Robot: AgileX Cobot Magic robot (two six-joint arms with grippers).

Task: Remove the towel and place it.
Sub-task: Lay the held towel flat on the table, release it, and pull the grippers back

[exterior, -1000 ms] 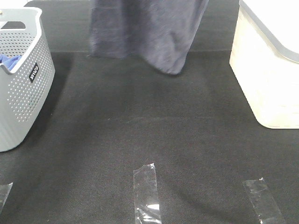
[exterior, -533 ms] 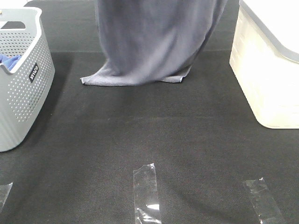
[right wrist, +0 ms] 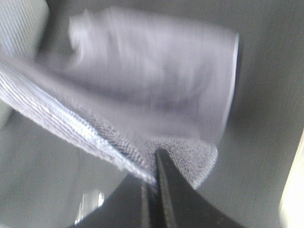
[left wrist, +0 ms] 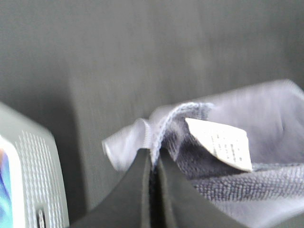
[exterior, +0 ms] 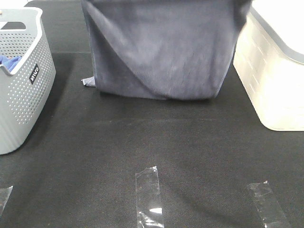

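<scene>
The grey-lavender towel (exterior: pixel 161 47) hangs spread wide at the back of the black table, its lower edge folding onto the mat, a small corner (exterior: pixel 88 81) poking out at its left. Neither gripper shows in the exterior view; both are above the picture's top. In the left wrist view my left gripper (left wrist: pixel 153 159) is shut on a towel corner (left wrist: pixel 175 128) next to a white care label (left wrist: pixel 221 142). In the right wrist view my right gripper (right wrist: pixel 154 164) is shut on the towel's other corner (right wrist: pixel 180 156), with the towel (right wrist: pixel 152 76) hanging blurred below.
A grey perforated basket (exterior: pixel 21 80) with a bright blue cloth (exterior: pixel 9 61) inside stands at the left. A cream bin (exterior: pixel 273 71) with a grey lid stands at the right. Strips of clear tape (exterior: pixel 149 197) lie along the mat's near side.
The towel has come forward and been pulled wider. Its lower edge, hanging free a second ago, has met the mat and now reaches further toward the front.
</scene>
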